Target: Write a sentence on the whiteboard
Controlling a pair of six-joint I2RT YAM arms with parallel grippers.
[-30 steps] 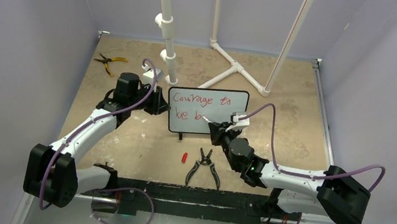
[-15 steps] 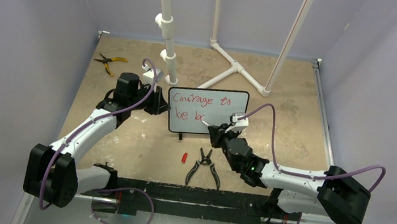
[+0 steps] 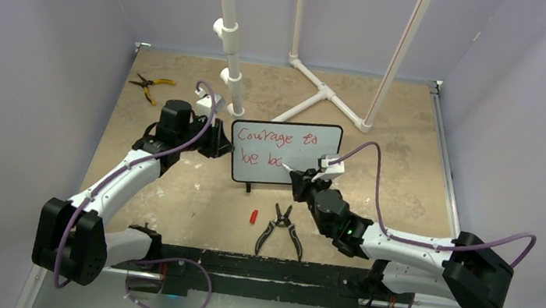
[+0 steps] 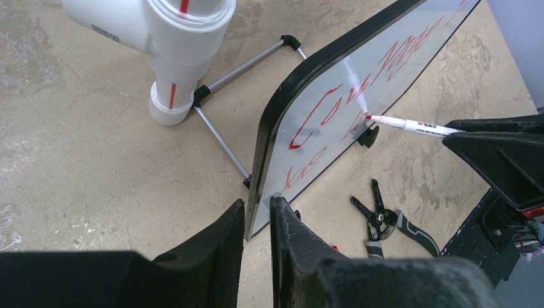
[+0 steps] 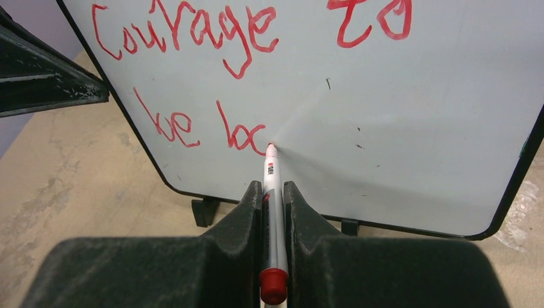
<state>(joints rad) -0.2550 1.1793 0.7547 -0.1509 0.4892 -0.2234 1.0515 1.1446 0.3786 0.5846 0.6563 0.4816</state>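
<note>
The right end effector clamps the marker, tip touching the whiteboard at the end of the sentence. The left end effector grips the whiteboard's left edge.

The whiteboard bears red handwriting, "Courage to" on the upper line and "be b" plus a half-formed letter below, while the marker carries print too small to read.
</note>
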